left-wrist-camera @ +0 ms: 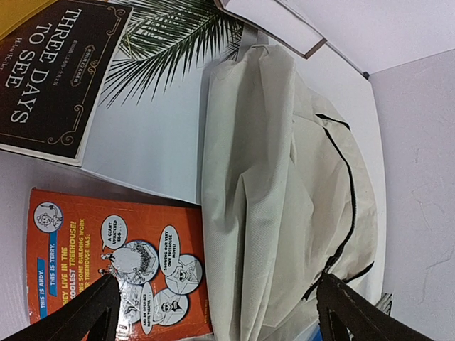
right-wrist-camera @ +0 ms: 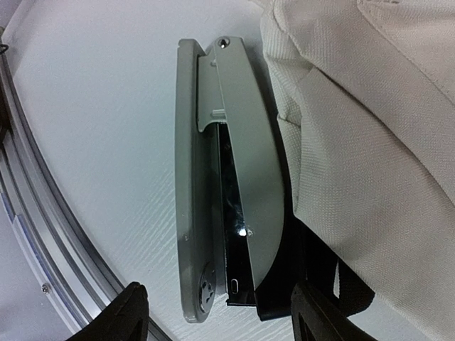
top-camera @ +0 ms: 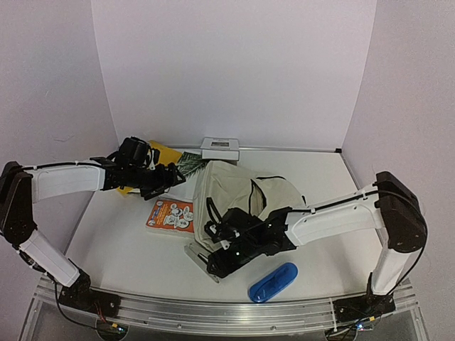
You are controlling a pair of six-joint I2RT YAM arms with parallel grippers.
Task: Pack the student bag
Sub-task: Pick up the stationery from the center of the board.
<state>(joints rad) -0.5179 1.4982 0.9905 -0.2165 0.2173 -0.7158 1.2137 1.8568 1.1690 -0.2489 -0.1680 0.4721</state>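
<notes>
The student bag (top-camera: 242, 188) lies at the centre of the surface (top-camera: 128, 259). The right end effector (right-wrist-camera: 226, 316), released, straddles a grey stapler (right-wrist-camera: 238, 177) beside it toward the near edge, likely to grasp it. The left end effector (left-wrist-camera: 217, 284) hovers released above.

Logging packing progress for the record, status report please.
Left end effector open near books. Right end effector open, straddling stapler. Bag lies beside stapler.

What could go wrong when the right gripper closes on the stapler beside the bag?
1. A black strap lies against the stapler, right where the right gripper straddles it. Closing may pinch the strap too and drag the student bag.
2. The stapler's top looks smooth and curved, so it may slip or tilt in the grip.
</notes>
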